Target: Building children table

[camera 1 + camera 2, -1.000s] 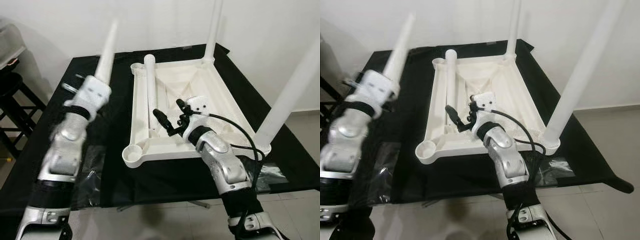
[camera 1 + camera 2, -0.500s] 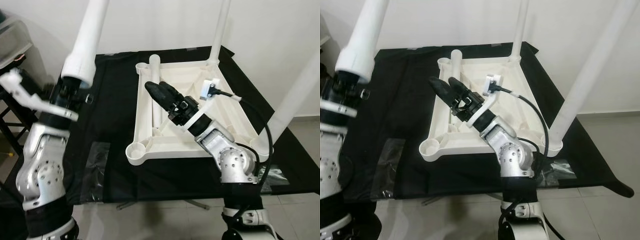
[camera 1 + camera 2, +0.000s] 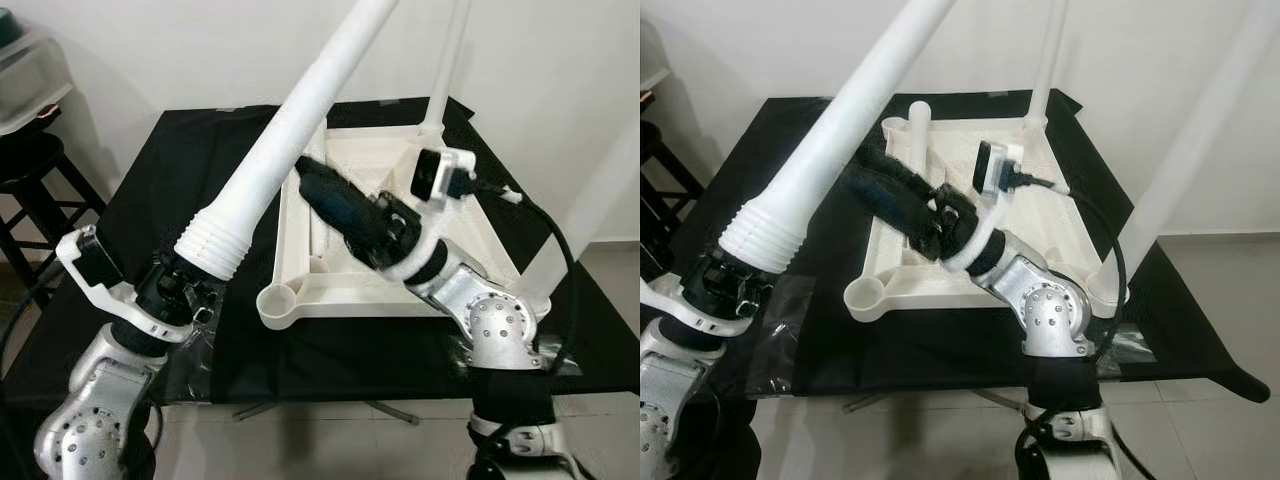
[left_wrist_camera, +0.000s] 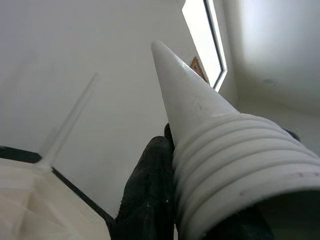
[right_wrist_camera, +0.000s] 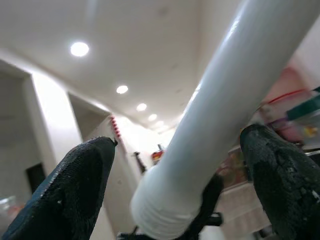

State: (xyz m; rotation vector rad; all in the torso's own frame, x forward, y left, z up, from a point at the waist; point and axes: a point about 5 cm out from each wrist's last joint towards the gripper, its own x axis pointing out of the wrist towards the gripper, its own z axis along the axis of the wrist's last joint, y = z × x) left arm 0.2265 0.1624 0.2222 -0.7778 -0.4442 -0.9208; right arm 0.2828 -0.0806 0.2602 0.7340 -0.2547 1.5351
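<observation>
Risk lay in the loose leg [image 3: 290, 140]: gripped near its ribbed end by the left tool [image 3: 178, 290], it slanted up toward 1 o'clock and could slip or strike the upturned tabletop [image 3: 390, 290] on the black table [image 3: 180, 170]. The right tool [image 3: 335, 205], fingers spread around that leg, gripped nothing. The leg's tip was cut off; the empty corner socket [image 3: 281, 301] sat at 6 o'clock.

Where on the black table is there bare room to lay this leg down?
Bare cloth lies on the black table left of the upturned white tabletop. The tabletop is crowded: right gripper, loose leg, upright legs.
</observation>
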